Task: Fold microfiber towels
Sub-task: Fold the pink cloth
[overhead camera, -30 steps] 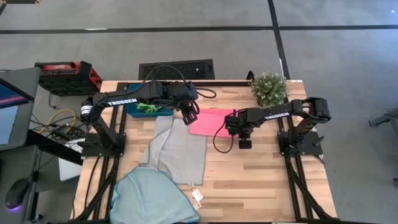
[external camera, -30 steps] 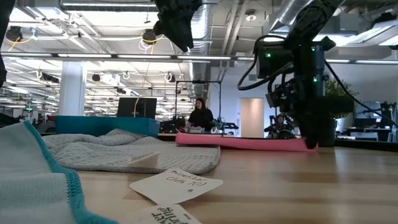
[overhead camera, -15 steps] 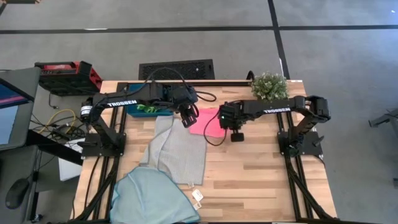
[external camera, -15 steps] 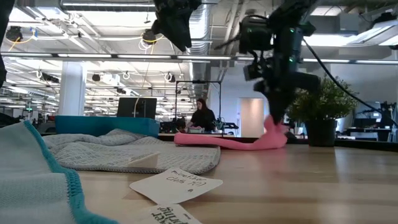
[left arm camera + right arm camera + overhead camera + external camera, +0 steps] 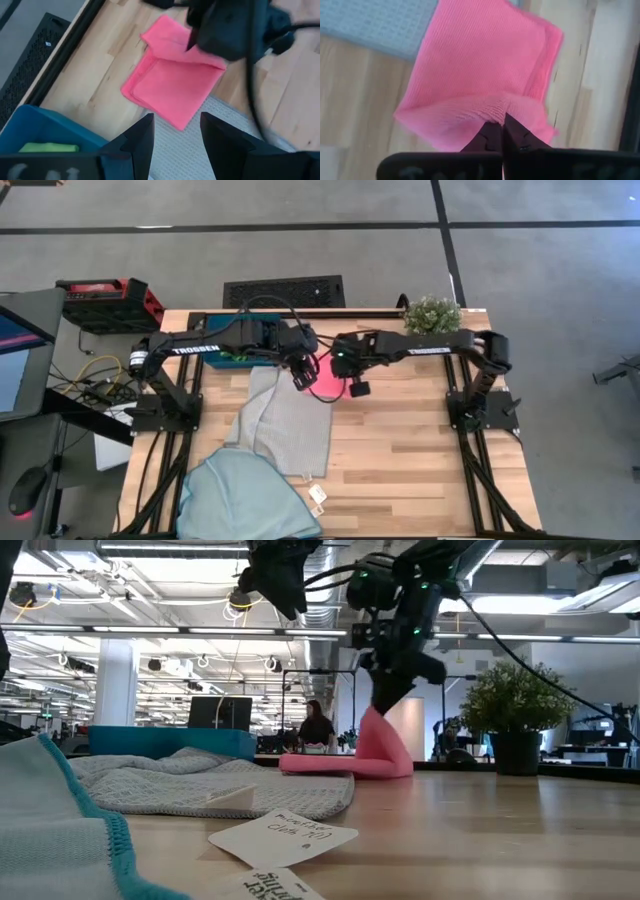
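Folding underway: right gripper (image 5: pixel 496 134), clamped on pink towel (image 5: pixel 480 70) edge, lifts it over the flat half below. Left gripper (image 5: pixel 175 132) hovers open beside it. Grey towel (image 5: pixel 285 420) and blue towel (image 5: pixel 245 495) remain unfolded; green towel (image 5: pixel 47 148) sits in tray (image 5: pixel 30 125).

Pink towel (image 5: pixel 322 380), still being folded, is partly on table (image 5: pixel 420 450), right of tray (image 5: pixel 228 360).

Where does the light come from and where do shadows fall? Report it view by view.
Low view: ceiling strip lights backlight the arms, so the right gripper reads as a dark silhouette, while the pink towel it pinches is well lit. High view: even light on the table, only faint shadows. Right wrist view: no glare on the towel.
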